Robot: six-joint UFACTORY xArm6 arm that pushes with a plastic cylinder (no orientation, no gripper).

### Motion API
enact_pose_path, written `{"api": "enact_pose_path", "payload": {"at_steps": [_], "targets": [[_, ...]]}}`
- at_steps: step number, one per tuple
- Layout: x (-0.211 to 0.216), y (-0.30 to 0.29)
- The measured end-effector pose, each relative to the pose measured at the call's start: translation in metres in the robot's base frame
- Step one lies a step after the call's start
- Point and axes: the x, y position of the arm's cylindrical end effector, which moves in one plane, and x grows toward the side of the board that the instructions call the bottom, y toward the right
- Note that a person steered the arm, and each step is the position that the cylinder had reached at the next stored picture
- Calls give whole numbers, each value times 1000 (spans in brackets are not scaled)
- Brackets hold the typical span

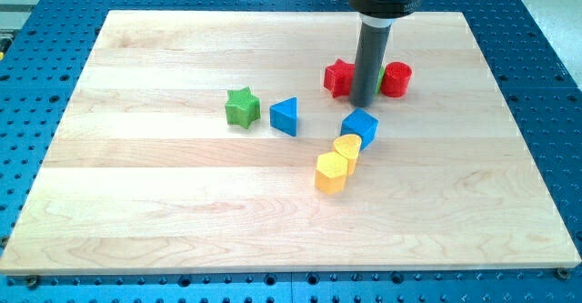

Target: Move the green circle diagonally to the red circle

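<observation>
A robotics lab: wooden board (136, 203) on blue perforated bench (536, 30) (grid of holes).

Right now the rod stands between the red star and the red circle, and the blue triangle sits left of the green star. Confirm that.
One detail is wrong. The camera view shows the blue triangle to the right of the green star, not left. The rest holds: the rod stands between the red star and the red circle, my tip near their front edges.

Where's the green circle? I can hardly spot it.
The green circle is mostly hidden behind the rod, upper right of the board's middle, squeezed between the red star and the red circle. My tip is just in front.
</observation>
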Motion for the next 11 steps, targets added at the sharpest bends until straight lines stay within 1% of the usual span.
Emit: {"api": "enact_pose_path", "payload": {"at_steps": [1,2,3,4,6,7,8,9,10,11], "targets": [[69,41],[104,31],[99,-8],[78,-8],[66,14],[41,52],[11,51],[-13,29],[-39,19],[-62,-13]]}}
